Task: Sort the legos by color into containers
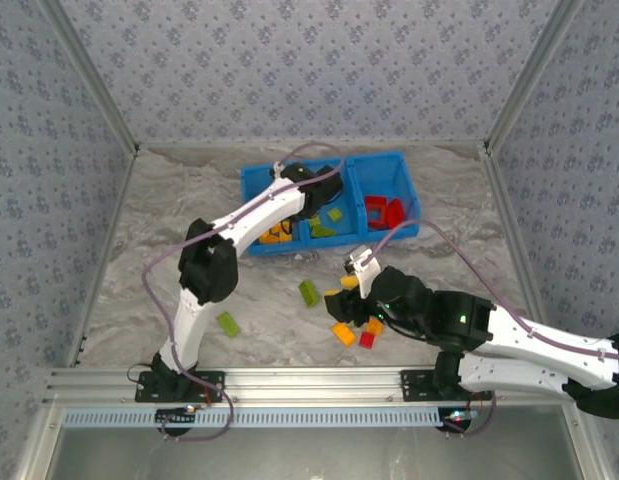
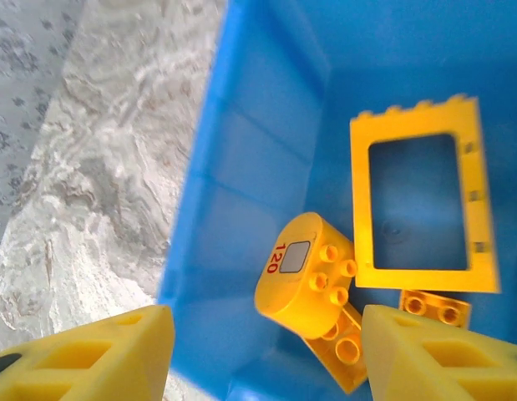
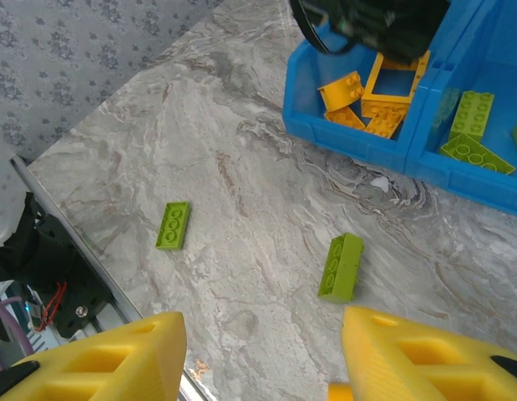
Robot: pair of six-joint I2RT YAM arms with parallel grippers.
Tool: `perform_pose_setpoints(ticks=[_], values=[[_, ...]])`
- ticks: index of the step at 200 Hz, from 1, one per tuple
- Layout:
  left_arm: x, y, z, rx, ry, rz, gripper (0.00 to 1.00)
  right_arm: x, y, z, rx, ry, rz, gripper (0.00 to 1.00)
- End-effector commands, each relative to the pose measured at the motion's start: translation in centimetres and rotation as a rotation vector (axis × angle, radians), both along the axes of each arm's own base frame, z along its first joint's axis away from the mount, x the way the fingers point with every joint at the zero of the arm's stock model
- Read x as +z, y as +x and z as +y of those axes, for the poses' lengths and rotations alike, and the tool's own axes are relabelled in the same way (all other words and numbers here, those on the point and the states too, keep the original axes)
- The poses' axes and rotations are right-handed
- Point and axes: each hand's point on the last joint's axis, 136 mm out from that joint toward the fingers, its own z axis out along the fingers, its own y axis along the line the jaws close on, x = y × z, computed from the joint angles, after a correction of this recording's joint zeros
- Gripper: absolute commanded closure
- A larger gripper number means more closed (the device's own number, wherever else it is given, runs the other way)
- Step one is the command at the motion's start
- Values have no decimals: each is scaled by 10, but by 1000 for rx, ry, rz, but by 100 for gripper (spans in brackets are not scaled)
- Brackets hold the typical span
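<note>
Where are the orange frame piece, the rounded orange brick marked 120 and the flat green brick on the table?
orange frame piece [image 2: 417, 123]: left wrist view, its top bar.
rounded orange brick [image 2: 301, 277]: left wrist view, its middle.
flat green brick [image 3: 173, 225]: right wrist view, its studded top.

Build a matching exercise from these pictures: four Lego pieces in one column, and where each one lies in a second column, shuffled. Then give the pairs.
Column A
1. orange frame piece
2. red piece
3. lime wedge plate
4. flat lime plate

Column B
a. on the bare table, outside the blue bin
b. middle compartment of the bin
c. left compartment of the bin, as seen from the top camera
d. right compartment of the bin, as seen from the top camera

Pairs: 1-c, 2-d, 3-b, 4-a
</note>
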Motion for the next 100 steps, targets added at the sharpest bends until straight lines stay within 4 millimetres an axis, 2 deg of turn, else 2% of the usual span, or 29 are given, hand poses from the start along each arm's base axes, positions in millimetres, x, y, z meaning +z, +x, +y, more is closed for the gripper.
perform_pose_setpoints(ticks=[1, 21, 30, 33, 42, 51, 71, 100], values=[[93, -24, 7, -15, -66, -201, 40, -11, 1, -12, -41, -35, 12, 46], [131, -54, 11, -55, -146, -283, 40, -17, 2, -17, -61, -53, 23, 46], [146, -68, 5, -110, -202, -318, 40, -19, 3, -20, -73, -57, 25, 45], [141, -74, 4, -134, -200, -306, 40, -20, 3, -21, -77, -58, 27, 45], [145, -91, -4, -216, -264, -307, 40, -24, 4, -26, -96, -72, 35, 45], [140, -107, -16, -312, -344, -275, 40, -31, 5, -32, -122, -98, 49, 45], [112, -147, -37, -500, -563, -130, 41, -44, 6, -45, -176, -146, 84, 45], [78, -204, -35, -613, -746, -27, 41, -65, -1, -54, -213, -175, 166, 45]])
